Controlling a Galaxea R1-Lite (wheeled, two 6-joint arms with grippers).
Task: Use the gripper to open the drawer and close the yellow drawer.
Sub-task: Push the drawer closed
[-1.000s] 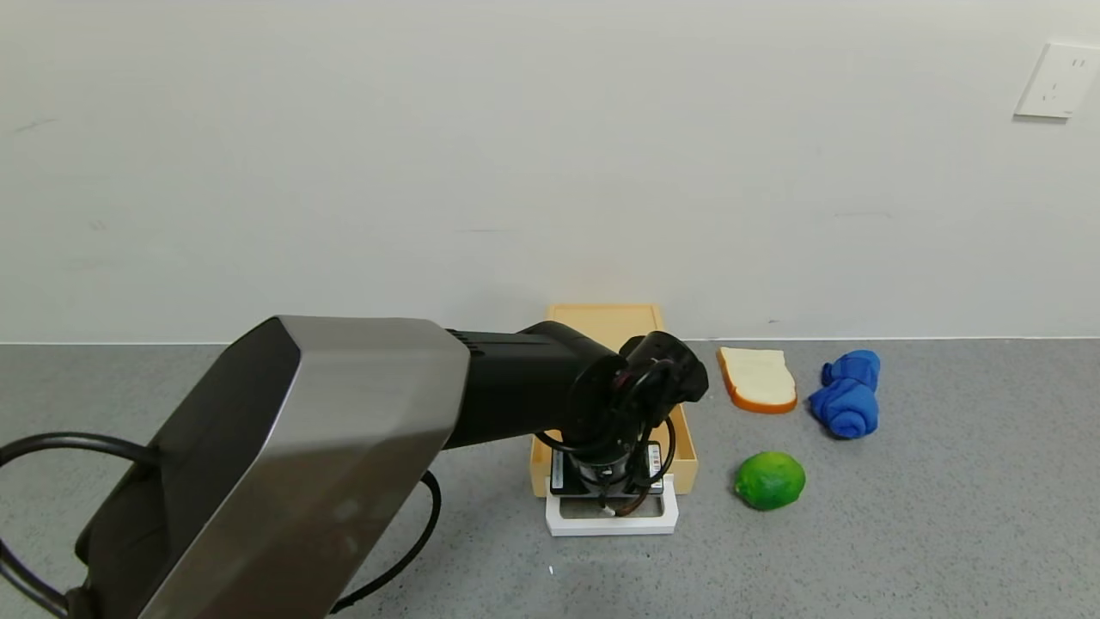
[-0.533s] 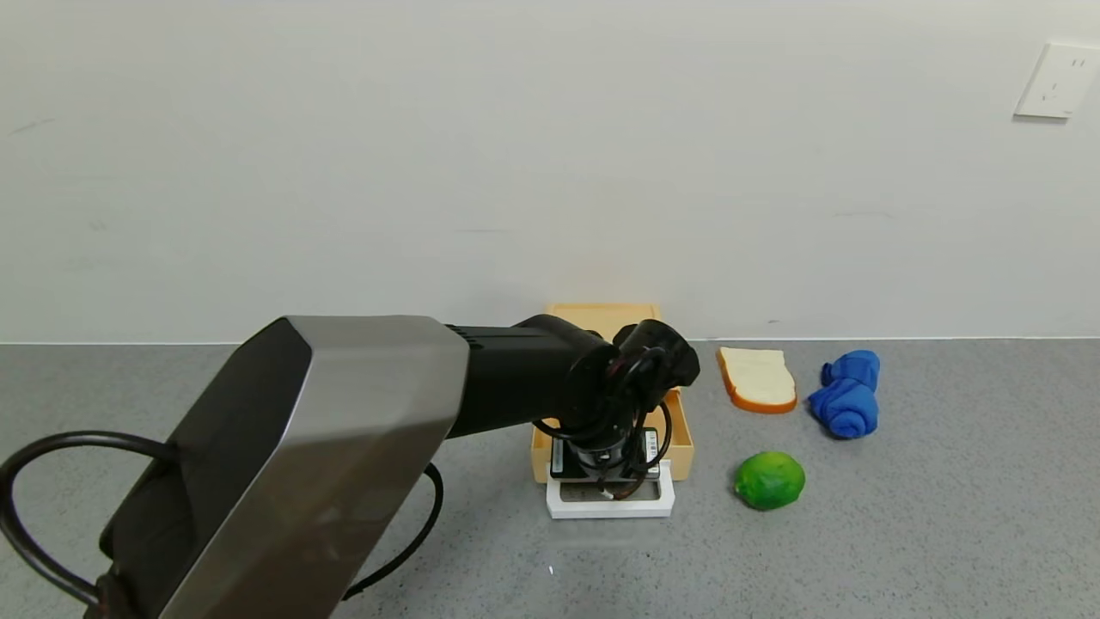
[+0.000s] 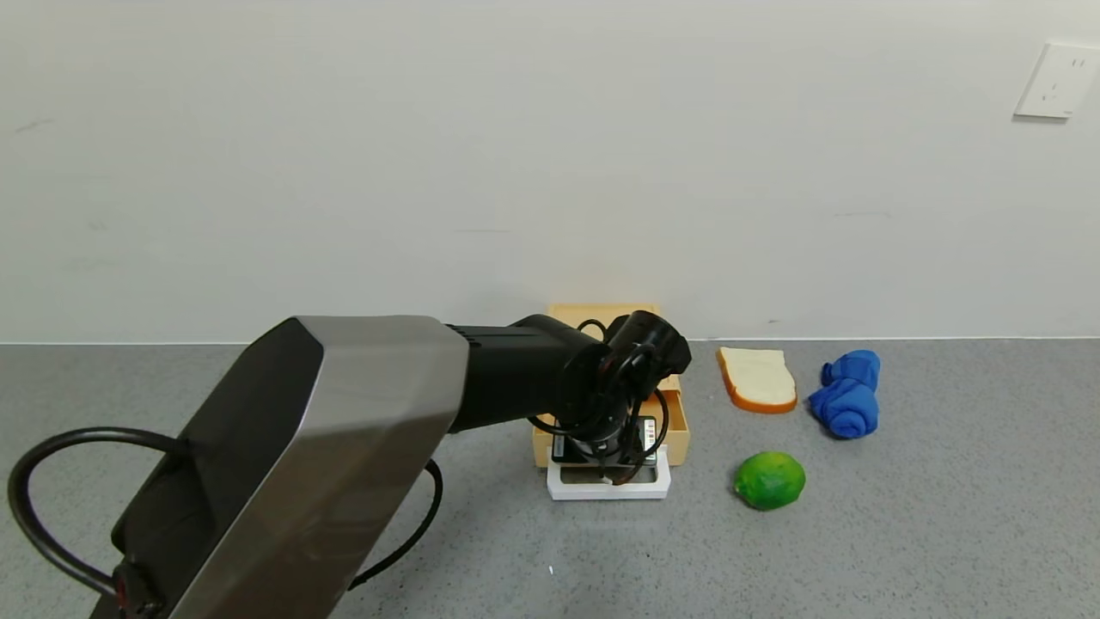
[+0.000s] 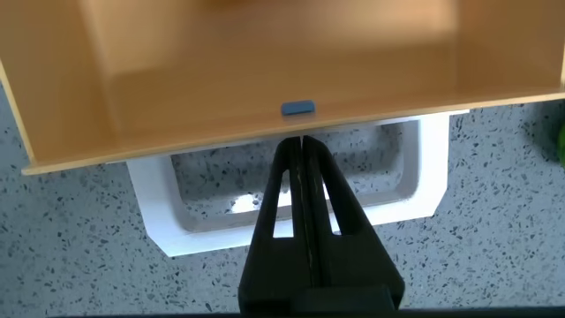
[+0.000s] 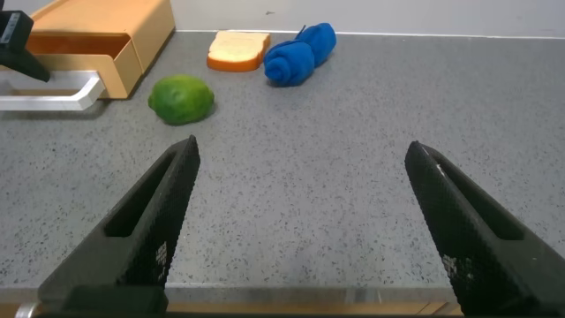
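Observation:
The pale yellow drawer (image 3: 676, 424) stands against the wall with its tray partly slid out toward me, and its white loop handle (image 3: 610, 492) lies on the counter in front. My left gripper (image 3: 607, 468) reaches down from above, shut and empty. In the left wrist view its fingertips (image 4: 301, 141) sit inside the handle loop (image 4: 425, 181), against the tray's front panel (image 4: 177, 115). My right gripper (image 5: 302, 148) is open and empty, well above the counter, well to the right of the drawer (image 5: 106, 35).
A bread slice (image 3: 756, 378), a rolled blue cloth (image 3: 846, 395) and a green lime (image 3: 770, 480) lie on the grey counter to the right of the drawer. The wall is directly behind the drawer box.
My left gripper has moved toward the wall. The tray and white handle have slid the same way, further into the box.

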